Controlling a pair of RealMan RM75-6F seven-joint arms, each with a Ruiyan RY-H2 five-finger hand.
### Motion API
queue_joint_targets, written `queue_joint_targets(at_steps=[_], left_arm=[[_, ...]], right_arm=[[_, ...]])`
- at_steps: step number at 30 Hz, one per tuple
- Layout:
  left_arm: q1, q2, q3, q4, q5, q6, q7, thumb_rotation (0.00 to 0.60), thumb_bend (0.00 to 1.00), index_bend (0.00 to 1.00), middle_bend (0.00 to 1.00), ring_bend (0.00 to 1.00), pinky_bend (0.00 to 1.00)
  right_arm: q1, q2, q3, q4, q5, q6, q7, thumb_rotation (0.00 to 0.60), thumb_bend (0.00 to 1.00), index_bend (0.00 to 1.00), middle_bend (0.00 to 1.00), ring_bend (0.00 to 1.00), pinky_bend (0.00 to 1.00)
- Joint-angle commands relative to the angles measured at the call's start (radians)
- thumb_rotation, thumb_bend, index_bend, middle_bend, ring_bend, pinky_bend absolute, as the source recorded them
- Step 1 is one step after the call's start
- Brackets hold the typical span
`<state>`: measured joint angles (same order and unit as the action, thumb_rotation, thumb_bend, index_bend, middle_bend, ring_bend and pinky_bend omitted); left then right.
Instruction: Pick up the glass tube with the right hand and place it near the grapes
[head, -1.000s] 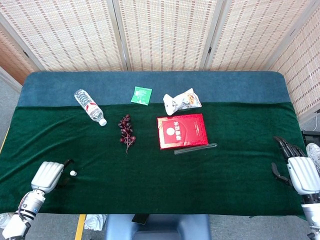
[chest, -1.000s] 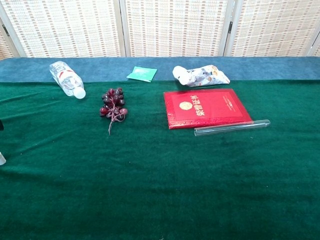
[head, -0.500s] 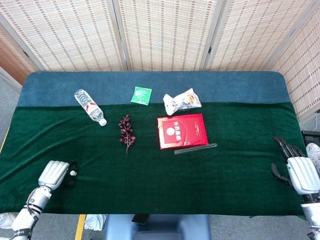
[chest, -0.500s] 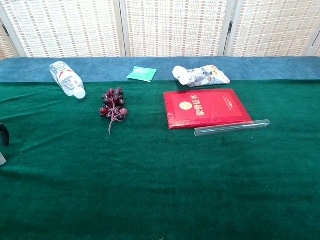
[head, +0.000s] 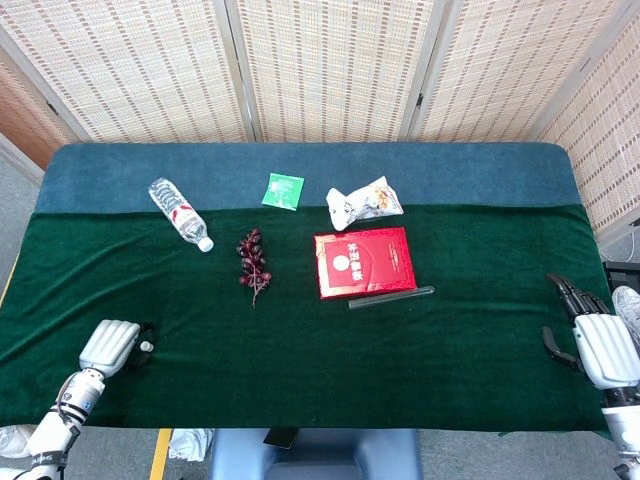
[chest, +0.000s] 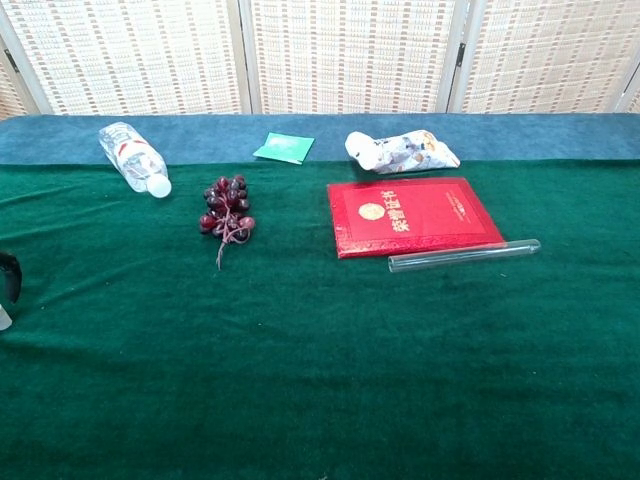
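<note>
The left robot hand (head: 112, 345) sits at the near-left edge of the green cloth-covered surface (head: 300, 350), closing on a small white item. Its fingers look curled in, though that's hard to call from the head view, and the chest view only catches a dark sliver at the frame edge. Further back there's a clear plastic water bottle (chest: 133, 157) lying on its side, then the bunch of dark purple grapes (chest: 227, 211), with a small green packet (chest: 283, 148) behind them. Next comes a crumpled white snack bag (chest: 403, 152) and a flat red booklet (chest: 413, 216). The clear glass tube (chest: 464, 256) lies flat right along the booklet's near edge, well apart from the grapes. The right robot hand (head: 598, 340) is way out at the far-right edge, fingers apart, holding nothing, nowhere near the tube.
</note>
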<state>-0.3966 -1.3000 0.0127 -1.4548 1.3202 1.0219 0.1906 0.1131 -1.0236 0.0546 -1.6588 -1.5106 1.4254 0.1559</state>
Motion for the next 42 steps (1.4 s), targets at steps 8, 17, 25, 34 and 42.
queue_joint_targets(at_steps=[8, 17, 25, 34, 42], left_arm=[[0.001, -0.007, -0.002, 0.018, -0.003, -0.003, -0.015, 0.600, 0.40, 0.50, 1.00, 0.87, 0.80], [0.001, -0.021, -0.002, 0.043, -0.002, -0.007, -0.025, 0.600, 0.42, 0.52, 1.00, 0.87, 0.80], [0.004, -0.024, -0.008, 0.045, 0.002, -0.003, -0.068, 0.600, 0.49, 0.57, 1.00, 0.88, 0.80], [0.010, 0.041, -0.041, -0.027, 0.032, 0.045, -0.186, 0.600, 0.52, 0.59, 1.00, 0.89, 0.80], [0.021, 0.092, -0.048, -0.100, 0.066, 0.087, -0.240, 0.600, 0.52, 0.59, 1.00, 0.89, 0.80]], right_arm=[[0.000, 0.001, 0.001, -0.006, 0.002, -0.001, -0.007, 0.600, 0.56, 0.00, 0.13, 0.20, 0.20], [0.000, 0.002, 0.002, -0.009, 0.007, -0.003, -0.012, 0.600, 0.56, 0.00, 0.13, 0.21, 0.20], [0.002, 0.002, 0.005, -0.010, 0.011, -0.007, -0.013, 0.600, 0.56, 0.00, 0.14, 0.21, 0.20], [0.050, 0.017, 0.023, -0.044, 0.012, -0.061, -0.068, 0.600, 0.56, 0.00, 0.19, 0.27, 0.21], [0.184, -0.038, 0.078, -0.082, 0.114, -0.241, -0.236, 0.600, 0.52, 0.17, 0.62, 0.76, 0.65]])
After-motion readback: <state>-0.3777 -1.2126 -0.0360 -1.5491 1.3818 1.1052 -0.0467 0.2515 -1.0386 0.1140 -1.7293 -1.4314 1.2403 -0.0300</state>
